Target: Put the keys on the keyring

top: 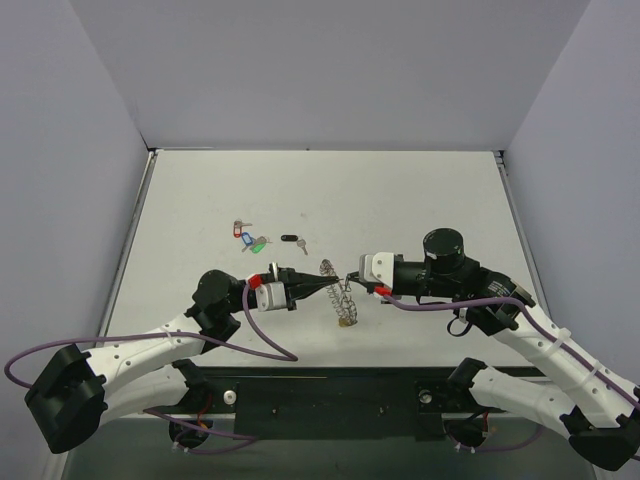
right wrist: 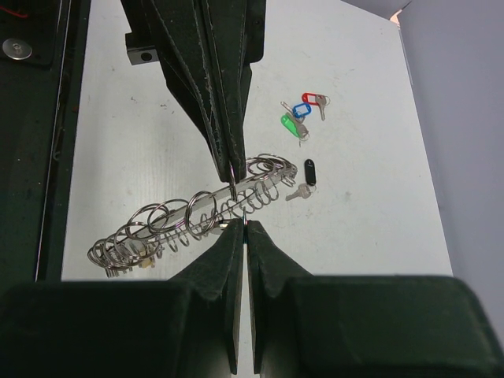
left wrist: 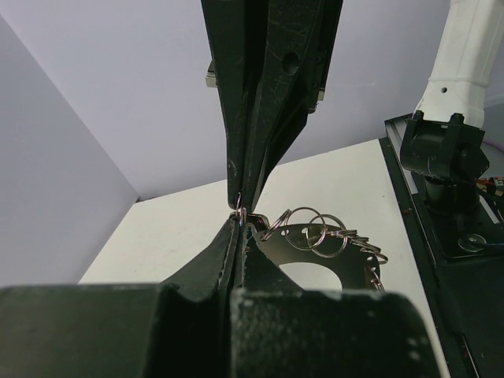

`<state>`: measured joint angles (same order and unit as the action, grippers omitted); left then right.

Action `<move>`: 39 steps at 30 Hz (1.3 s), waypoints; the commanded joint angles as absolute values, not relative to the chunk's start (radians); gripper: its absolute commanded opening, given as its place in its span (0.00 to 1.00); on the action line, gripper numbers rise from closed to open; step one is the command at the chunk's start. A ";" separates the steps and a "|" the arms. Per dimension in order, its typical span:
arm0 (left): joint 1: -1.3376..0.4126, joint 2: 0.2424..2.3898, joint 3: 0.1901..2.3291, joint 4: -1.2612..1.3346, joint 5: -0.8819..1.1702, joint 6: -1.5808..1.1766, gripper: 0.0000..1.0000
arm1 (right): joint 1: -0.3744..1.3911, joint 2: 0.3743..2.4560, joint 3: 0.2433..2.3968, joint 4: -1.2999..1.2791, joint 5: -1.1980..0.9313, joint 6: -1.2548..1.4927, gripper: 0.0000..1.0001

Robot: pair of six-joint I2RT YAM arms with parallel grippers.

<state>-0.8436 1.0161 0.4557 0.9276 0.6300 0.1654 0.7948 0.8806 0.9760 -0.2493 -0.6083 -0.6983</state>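
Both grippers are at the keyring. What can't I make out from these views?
1. Top view: the keyring is too small to tell whether the yellowish bit at its lower end is a key hung on it.
2. Left wrist view: the shut left gripper and right gripper fill the frame, hiding much of the keyring.
3. Right wrist view: the keys overlap in a cluster, so their count is unclear.

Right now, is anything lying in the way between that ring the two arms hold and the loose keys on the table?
Nothing visible does. The left tool and right tool pinch the keyring. The keys lie farther out, the black-tagged one nearest, with only bare tabletop between.
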 commanded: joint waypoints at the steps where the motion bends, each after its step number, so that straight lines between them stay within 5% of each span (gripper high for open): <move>1: -0.850 1.015 0.472 0.997 0.638 0.160 0.00 | 0.807 0.876 0.973 -0.204 -0.634 -0.687 0.00; 39: -0.851 1.005 0.469 0.973 0.612 0.198 0.00 | 0.815 0.877 0.982 -0.222 -0.658 -0.689 0.00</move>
